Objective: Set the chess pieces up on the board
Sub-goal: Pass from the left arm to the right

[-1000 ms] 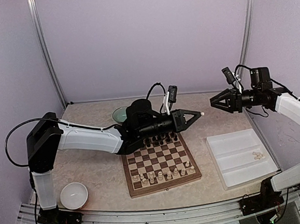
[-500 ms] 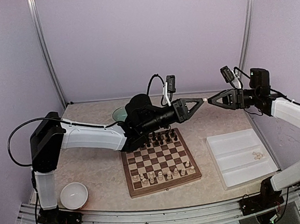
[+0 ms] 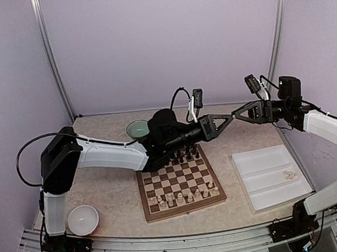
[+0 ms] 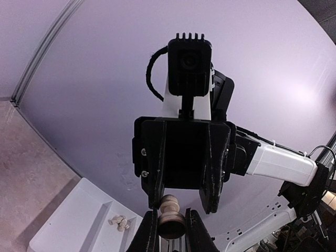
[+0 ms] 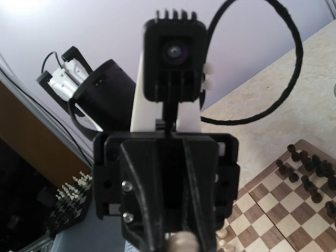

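Backdrop: pale lilac walls enclose a beige speckled counter [image 3: 103,183].
Board: a square wooden chessboard with dark and pale squares [image 3: 181,180] sits at lower centre of the overhead view.
Done: dark brown chessmen [image 3: 181,157] fill its far rows, and small cream wooden chessmen [image 3: 180,198] line most of its near rows.
Left to do: a few cream pieces [image 3: 289,175] lie in the white rectangular plastic tray [image 3: 259,171] at lower right. Any gaps in the near rows are too small to make out.
In the air: one cream chessman [image 4: 169,207] hangs above the counter, right of centre, between the two arms.
Left gripper [image 4: 169,233]: closed tight on that chessman's base.
Right gripper [image 4: 182,203]: faces the left one tip to tip, jaws apart on either side of the chessman's head, not visibly pinching it.
Judgement: late stage. This looks like a handover, with this chessman and the tray's few yet to be placed.
Also present: a teal bowl [image 3: 136,128] beyond the board and a white bowl [image 3: 82,219] at lower left.
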